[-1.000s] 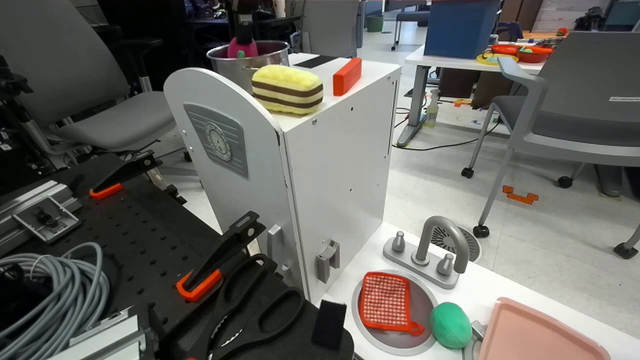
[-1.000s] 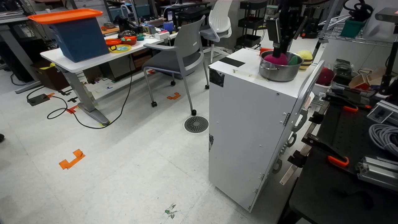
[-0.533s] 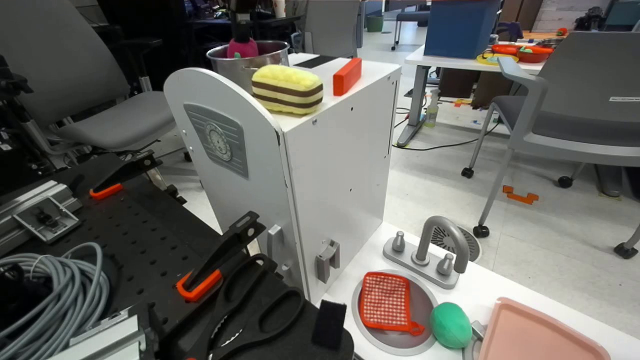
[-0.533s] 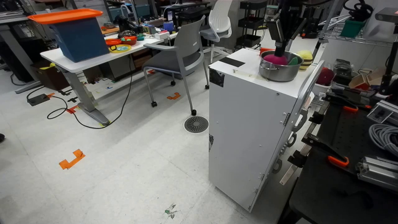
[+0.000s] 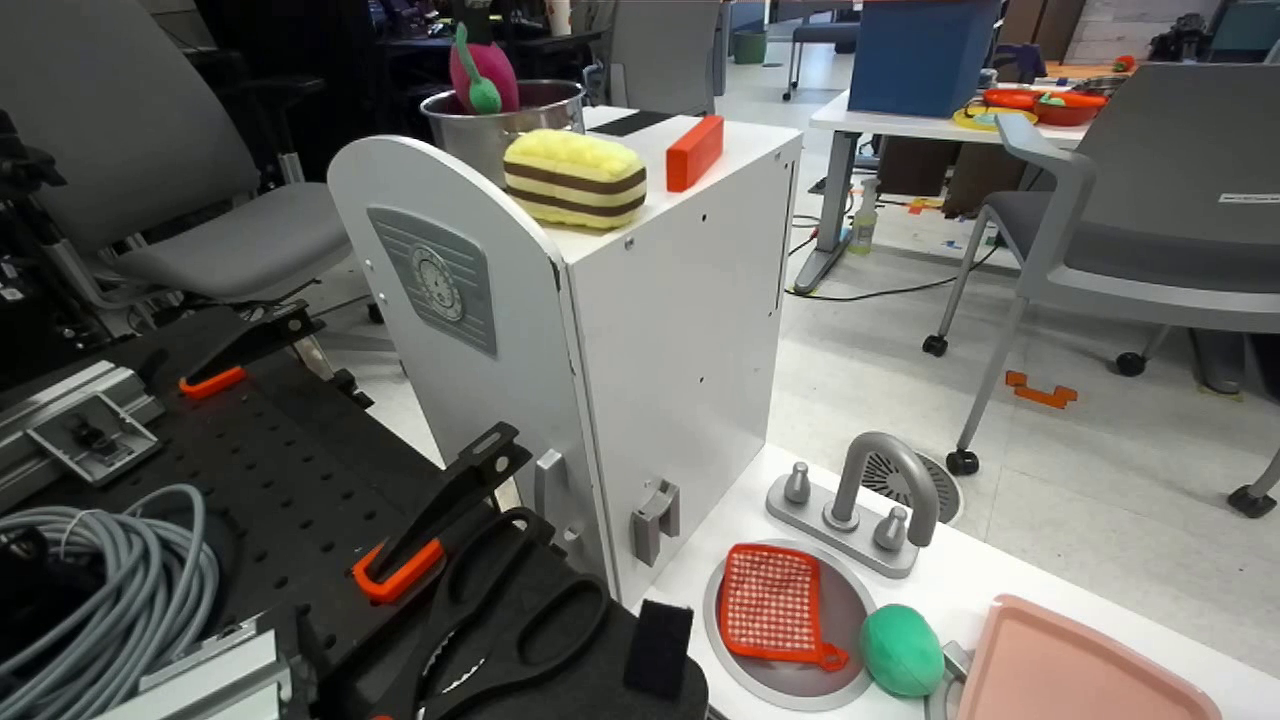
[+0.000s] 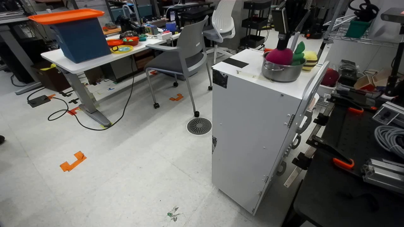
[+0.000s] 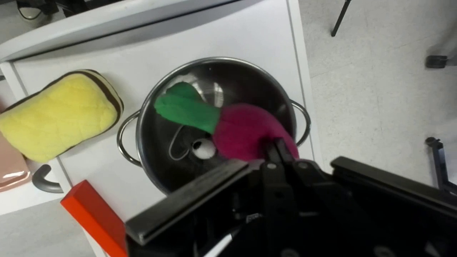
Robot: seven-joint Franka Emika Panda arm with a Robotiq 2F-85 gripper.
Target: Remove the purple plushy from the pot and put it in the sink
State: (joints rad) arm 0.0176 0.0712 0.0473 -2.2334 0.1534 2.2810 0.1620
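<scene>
Gripper (image 7: pixel 276 147) pinches toy (image 7: pixel 246 130), fingers (image 7: pixel 285 151) nearly together. Lift should clear pot (image 6: pixel 280 74) vertically before travel towards sink (image 5: pixel 846 604).

gripper (image 7: pixel 278 145): fingers pinching purple plushy (image 7: pixel 246 128) at mouth of pot (image 7: pixel 250 84). white round item (image 7: pixel 205 149) inside pot. yellow block (image 7: pixel 60 116) just beside pot; red block (image 7: pixel 95 217) near.

Pot (image 7: pixel 250 78): free room upper right of mouth, wrist view; purple plushy (image 7: pixel 246 130) across middle, white ball (image 7: pixel 203 148) at its lower left.
Beside pot: yellow block (image 7: pixel 60 114) left, red bar (image 7: pixel 96 219) lower left.
Sink (image 5: pixel 848 605): lower right of an exterior view; red mesh cloth (image 5: pixel 770 605) inside, free strip right.
Sink edge: green object (image 5: pixel 902 650) lower right, faucet (image 5: pixel 851 485) upper right.
</scene>
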